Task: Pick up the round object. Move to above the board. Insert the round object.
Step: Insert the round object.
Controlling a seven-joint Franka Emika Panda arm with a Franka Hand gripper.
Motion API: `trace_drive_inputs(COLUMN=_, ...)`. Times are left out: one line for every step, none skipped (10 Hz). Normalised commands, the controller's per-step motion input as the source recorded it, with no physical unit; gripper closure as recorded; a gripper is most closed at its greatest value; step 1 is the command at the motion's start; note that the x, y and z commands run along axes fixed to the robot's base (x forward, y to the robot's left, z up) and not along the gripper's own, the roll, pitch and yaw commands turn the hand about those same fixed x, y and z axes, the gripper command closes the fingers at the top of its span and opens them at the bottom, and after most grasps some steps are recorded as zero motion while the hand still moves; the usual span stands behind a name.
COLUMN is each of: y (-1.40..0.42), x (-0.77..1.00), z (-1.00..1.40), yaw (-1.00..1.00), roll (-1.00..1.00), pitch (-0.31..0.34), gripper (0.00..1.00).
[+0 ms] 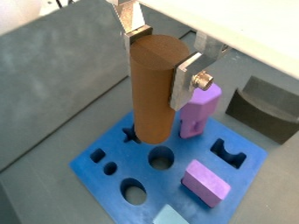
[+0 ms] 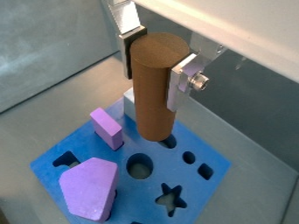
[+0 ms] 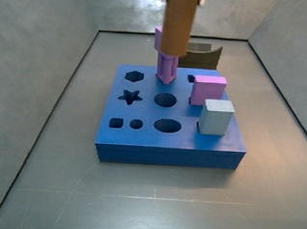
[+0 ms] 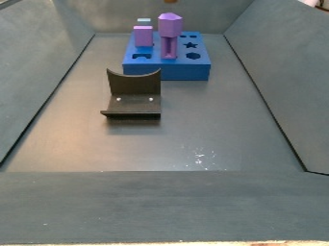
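My gripper (image 1: 160,63) is shut on the round object (image 1: 149,96), a tall brown cylinder held upright near its top end; both wrist views show this (image 2: 156,66). The cylinder's lower end hangs well above the blue board (image 1: 103,179), near the star hole and the round hole (image 1: 160,157). In a side view the round object (image 3: 181,21) comes down from the top edge, in front of the purple peg (image 3: 166,64), with its end above the board (image 3: 167,151). The gripper itself is out of both side views.
A purple block (image 3: 207,87) and a pale block (image 3: 217,117) stand on the board's right side. A dark arch-shaped block (image 4: 133,93) lies on the floor beside the board (image 4: 193,67). Grey walls enclose the floor.
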Motion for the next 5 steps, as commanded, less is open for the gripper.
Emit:
trace_drive_inputs(y=0.0, x=0.52, z=-0.43, yaw=0.06, roll=0.49, pitch=0.0, gripper=1.0)
trace_drive_inputs(y=0.0, x=0.39, z=-0.59, yaw=0.06, roll=0.41, pitch=-0.017, gripper=1.0)
trace_drive_inputs(y=0.01, x=0.33, z=-0.69, yaw=0.02, roll=0.29, pitch=-0.06, gripper=1.0)
trace_drive_inputs(y=0.01, x=0.25, z=-0.69, yaw=0.0, roll=0.16, pitch=-0.046, gripper=1.0)
trace_drive_inputs(y=0.03, x=0.13, z=-0.58, yaw=0.0, roll=0.03, pitch=0.0, gripper=1.0)
